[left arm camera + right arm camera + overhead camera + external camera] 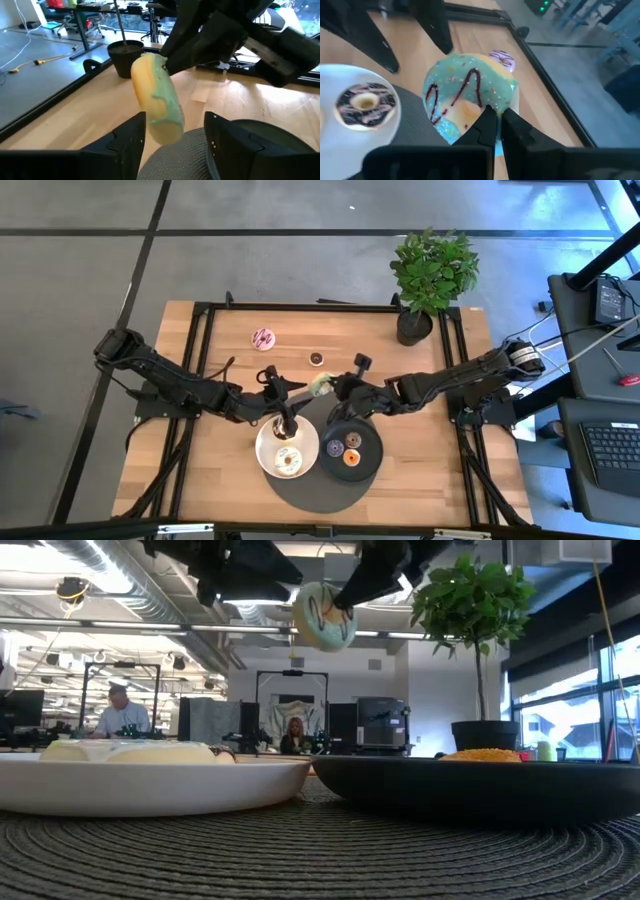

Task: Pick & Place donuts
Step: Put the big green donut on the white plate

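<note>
Mid-handover above the table: the right gripper (495,125) pinches the green-iced donut (467,97) by its rim, while the left gripper (175,137), fingers spread and empty, flanks it. Next, seemingly, a carry to the white plate (268,452) at 7 o'clock. The plates' contents are barely visible at table level
</note>
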You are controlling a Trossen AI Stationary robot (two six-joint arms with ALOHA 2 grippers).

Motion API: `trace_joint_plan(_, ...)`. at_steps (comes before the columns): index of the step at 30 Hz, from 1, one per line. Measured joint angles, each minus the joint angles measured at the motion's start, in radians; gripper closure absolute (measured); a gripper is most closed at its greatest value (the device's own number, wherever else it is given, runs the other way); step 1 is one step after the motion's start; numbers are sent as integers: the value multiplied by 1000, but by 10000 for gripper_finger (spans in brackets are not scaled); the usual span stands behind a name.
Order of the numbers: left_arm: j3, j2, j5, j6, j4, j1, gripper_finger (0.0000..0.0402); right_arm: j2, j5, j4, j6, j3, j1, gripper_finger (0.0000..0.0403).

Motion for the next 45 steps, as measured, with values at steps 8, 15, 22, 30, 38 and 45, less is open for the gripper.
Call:
trace_joint_plan(8, 0, 0, -29, -8, -6, 0, 206, 0, -67, 22, 0, 0, 0, 383)
trace_joint_plan(15, 0, 0, -29, -9, -19, 0, 225, 0, -69, 36, -3, 0, 0, 383)
trace_joint_plan(22, 0, 0, -29, -8, -21, 0, 272, 0, -117, 40, -3, 0, 0, 383)
trace_joint_plan(30, 0, 0, -29, -6, -22, 0, 333, 0, -126, 56, -24, 0, 0, 383)
trace_joint_plan(38, 0, 0, -23, 9, -21, 0, 394, 0, -130, 55, -76, 0, 0, 378)
trace_joint_plan(45, 1, -13, 86, -45, -34, 1, 396, -54, -137, -33, -83, 0, 1, 306)
